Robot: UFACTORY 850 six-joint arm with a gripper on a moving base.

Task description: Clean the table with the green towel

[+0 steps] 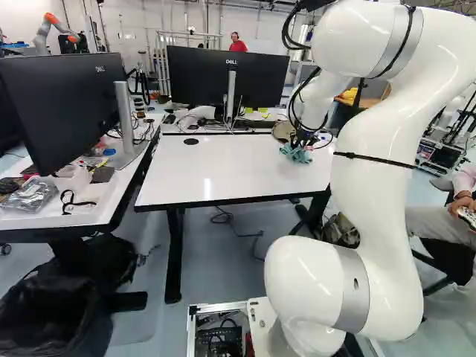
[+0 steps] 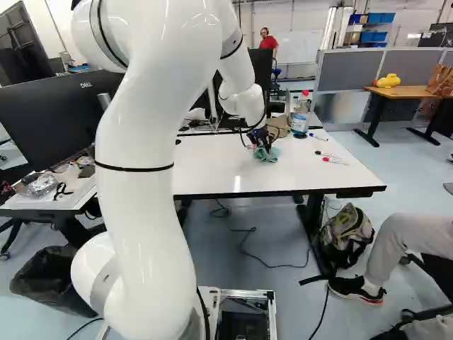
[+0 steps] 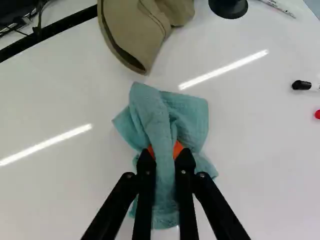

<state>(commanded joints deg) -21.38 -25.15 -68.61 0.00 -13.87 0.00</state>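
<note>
My gripper (image 2: 262,144) is low over the far part of the white table (image 2: 325,177), with the green towel (image 2: 269,154) bunched beneath it. In the wrist view the gripper (image 3: 165,152) is shut on a raised fold of the towel (image 3: 192,116); both orange pads press the cloth from two sides. The rest of the towel spreads crumpled on the tabletop around the fingers. The left base view shows the towel (image 1: 296,154) near the table's far right part, partly under the wrist.
Ahead of the towel lies a tan cap (image 3: 132,30), beside a bottle (image 2: 299,120). Markers (image 2: 333,160) lie at the table's right. Monitors (image 1: 227,78) stand behind and left. A seated person is right of the table; another robot (image 1: 53,31) stands far back.
</note>
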